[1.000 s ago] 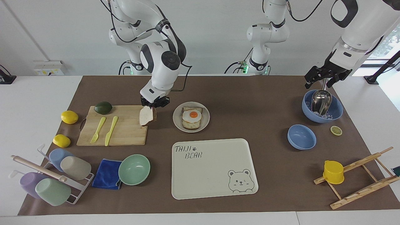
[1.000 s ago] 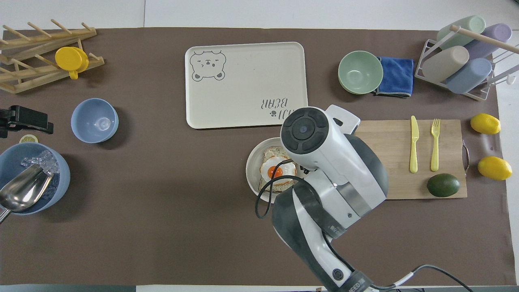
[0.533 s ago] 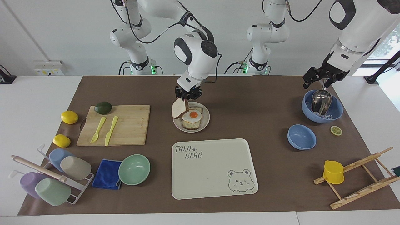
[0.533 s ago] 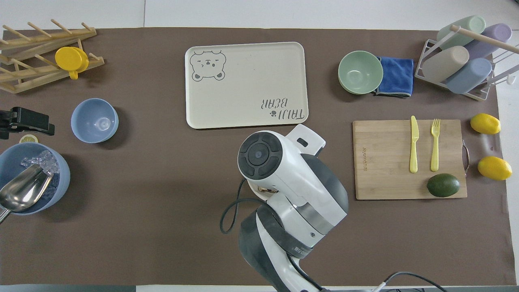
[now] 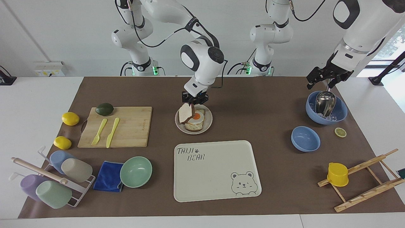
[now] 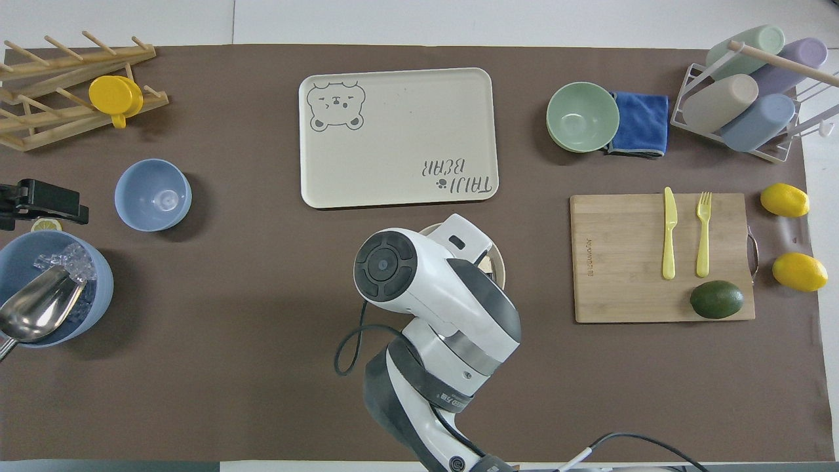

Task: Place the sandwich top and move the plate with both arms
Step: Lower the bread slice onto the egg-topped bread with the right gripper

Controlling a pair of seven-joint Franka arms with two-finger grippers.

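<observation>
Bread (image 5: 185,113): hangs on edge, tilted, from the right gripper (image 5: 194,102), its lower edge at the egg toast (image 5: 195,121).
Right gripper: pinched closed on the bread's top edge, over the plate (image 5: 208,125); in the overhead view the right arm (image 6: 432,295) hides it and the bread.
Plate: on the brown mat (image 5: 253,104), just nearer the robots than the tray (image 5: 218,183), beside the board (image 5: 133,129); only a sliver of rim (image 6: 501,265) shows from overhead.
Egg toast: on the plate, yolk up.
Left gripper (image 5: 327,77): fingers spread wide, holding nothing, waits over the edge of the big blue bowl (image 5: 340,114) at the left arm's end of the table; seen at the frame edge from overhead (image 6: 42,200).
Big blue bowl: holds ice and a metal scoop (image 5: 325,103).
Small blue bowl (image 5: 305,138): farther from the robots than the big one, near a lemon slice (image 5: 340,132).
Board: carries a fork (image 5: 99,131), a knife (image 5: 112,132) and an avocado (image 5: 104,109).
Green bowl (image 5: 136,171): beside a blue cloth (image 5: 108,176), toward the right arm's end.
</observation>
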